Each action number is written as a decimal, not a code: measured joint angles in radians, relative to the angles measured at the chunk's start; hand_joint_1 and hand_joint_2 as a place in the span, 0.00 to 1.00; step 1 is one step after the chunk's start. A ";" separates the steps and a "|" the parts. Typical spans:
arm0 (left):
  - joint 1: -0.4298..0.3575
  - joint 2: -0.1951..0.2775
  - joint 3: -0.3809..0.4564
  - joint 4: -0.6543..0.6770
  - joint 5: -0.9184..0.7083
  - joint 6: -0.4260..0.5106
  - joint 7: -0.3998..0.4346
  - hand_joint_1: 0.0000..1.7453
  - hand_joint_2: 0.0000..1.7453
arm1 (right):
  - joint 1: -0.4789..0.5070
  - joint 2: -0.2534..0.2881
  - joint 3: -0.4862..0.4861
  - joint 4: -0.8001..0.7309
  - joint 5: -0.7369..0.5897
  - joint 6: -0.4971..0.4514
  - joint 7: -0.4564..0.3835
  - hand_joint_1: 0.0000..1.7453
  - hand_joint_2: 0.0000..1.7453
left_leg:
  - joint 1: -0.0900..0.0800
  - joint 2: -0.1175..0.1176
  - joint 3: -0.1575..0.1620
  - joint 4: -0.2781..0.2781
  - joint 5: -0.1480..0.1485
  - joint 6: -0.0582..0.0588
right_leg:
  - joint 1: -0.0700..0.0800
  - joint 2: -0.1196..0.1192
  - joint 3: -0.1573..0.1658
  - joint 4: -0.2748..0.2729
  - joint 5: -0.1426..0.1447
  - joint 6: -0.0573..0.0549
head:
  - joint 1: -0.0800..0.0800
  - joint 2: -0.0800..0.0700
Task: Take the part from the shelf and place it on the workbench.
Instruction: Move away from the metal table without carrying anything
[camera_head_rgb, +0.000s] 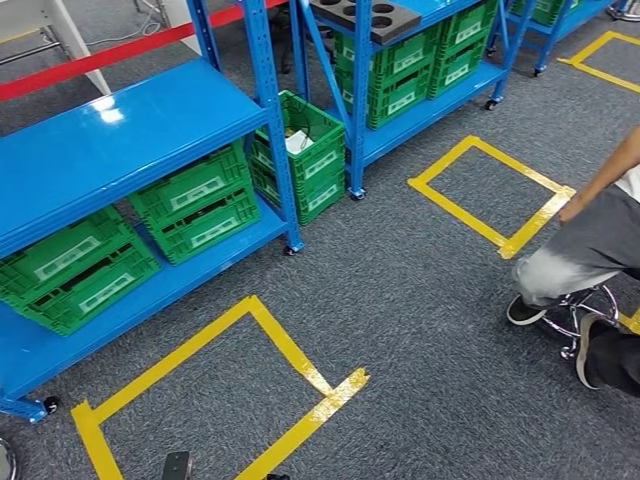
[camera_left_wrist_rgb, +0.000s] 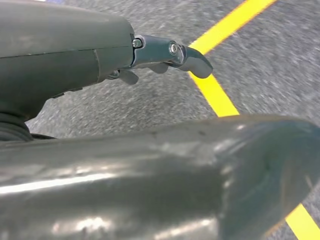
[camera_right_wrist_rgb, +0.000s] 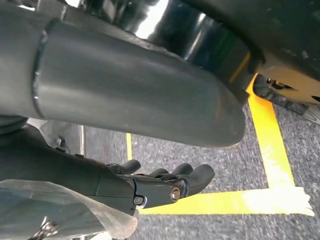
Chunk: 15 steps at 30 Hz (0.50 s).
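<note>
The robot stands before the blue shelf (camera_head_rgb: 128, 140), so the task seems at its beginning: nothing is taken yet. Which part is meant I cannot tell; green crates (camera_head_rgb: 198, 200) sit on the lower shelf. Next it must come nearer and reach. The wrist views show what the head view misses: left robot hand (camera_left_wrist_rgb: 171, 55) and right robot hand (camera_right_wrist_rgb: 166, 185), both hanging over carpet with fingers loosely apart, holding nothing.

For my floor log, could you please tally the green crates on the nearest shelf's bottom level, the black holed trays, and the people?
Green crates: 4
Black holed trays: 1
People: 1
Total: 6
</note>
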 joint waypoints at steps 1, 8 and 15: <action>0.001 0.001 0.000 0.000 0.000 0.000 0.000 0.00 0.00 | -0.001 0.000 0.000 0.000 0.000 0.001 0.000 0.00 0.00 | 0.001 0.003 0.015 -0.024 0.021 0.000 | 0.001 -0.013 0.002 0.000 -0.002 0.001 | 0.000 0.000; 0.000 0.001 0.000 0.000 -0.007 0.000 0.000 0.00 0.00 | -0.007 0.000 0.000 0.000 0.006 -0.007 -0.002 0.00 0.00 | -0.014 0.054 0.144 -0.279 0.112 0.032 | 0.009 -0.072 0.019 0.000 -0.017 0.026 | 0.001 0.000; 0.000 -0.002 0.001 0.000 -0.004 0.001 0.000 0.00 0.00 | -0.003 -0.001 0.000 -0.001 0.017 -0.028 -0.017 0.00 0.00 | -0.005 -0.021 0.147 -0.289 0.120 0.054 | 0.003 0.035 -0.123 0.284 -0.143 0.044 | 0.011 0.000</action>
